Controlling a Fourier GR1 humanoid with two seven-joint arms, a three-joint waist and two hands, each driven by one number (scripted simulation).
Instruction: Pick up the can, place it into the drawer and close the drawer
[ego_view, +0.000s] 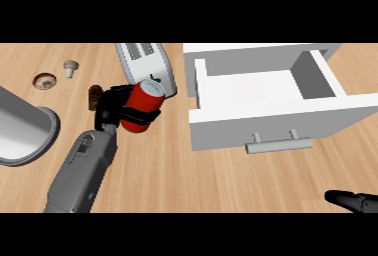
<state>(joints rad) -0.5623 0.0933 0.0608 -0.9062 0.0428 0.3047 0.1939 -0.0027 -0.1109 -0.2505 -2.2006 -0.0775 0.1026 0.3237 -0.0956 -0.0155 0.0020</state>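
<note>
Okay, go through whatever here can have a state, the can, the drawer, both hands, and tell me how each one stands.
can: tilted, held by the left robot hand beside the toaster, not in the drawer.
drawer: open, nothing inside, handle untouched.
left robot hand: shut round the can.
right robot hand: at the lower right edge, mostly out of view, touching nothing that shows.

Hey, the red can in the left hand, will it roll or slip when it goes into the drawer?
Probably stiff: the can shows a straight round shape where the left hand curls round it. Laid sideways on the flat floor of the drawer it would likely roll; stood on end it should stay. Its smooth side may be slippery.
</note>
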